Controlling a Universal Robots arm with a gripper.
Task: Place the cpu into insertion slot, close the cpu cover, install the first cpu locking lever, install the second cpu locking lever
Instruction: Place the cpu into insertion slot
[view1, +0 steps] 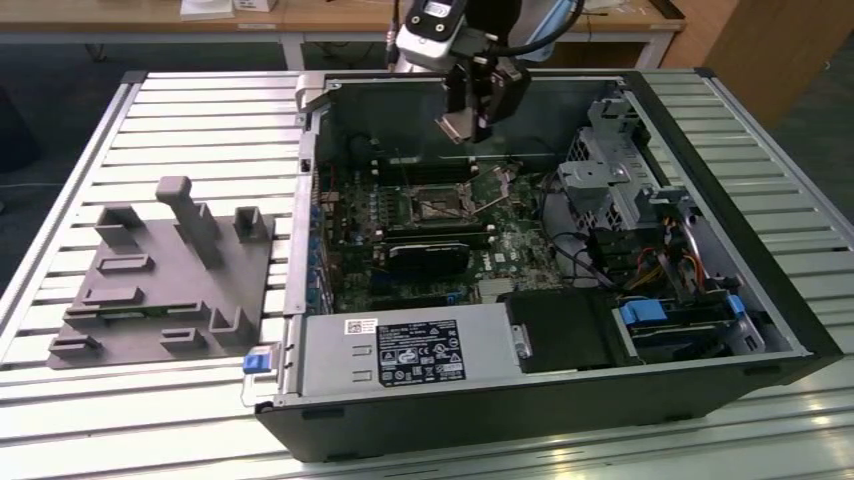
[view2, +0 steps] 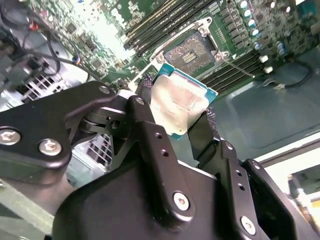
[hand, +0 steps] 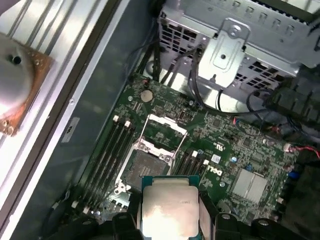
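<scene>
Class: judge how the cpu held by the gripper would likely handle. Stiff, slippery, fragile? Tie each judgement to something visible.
Probably stiff: the cpu looks flat though pinched only at opposite edges by the fingers. Likely slippery, given its smooth, shiny metal top. Probably light, being thin and small.

Pale silvery-grey with a teal-green rim on the cpu (hand: 167, 210). Matte black on the gripper (view2: 177, 102). Dark green across the motherboard (hand: 235, 145). Plain grey for the fixture block (view1: 167, 270) at the exterior view's left; silver ribbed stripes over the table (view1: 200, 110); black on the computer case (view1: 534, 415), bright blue on its tab (view1: 258, 361).
</scene>
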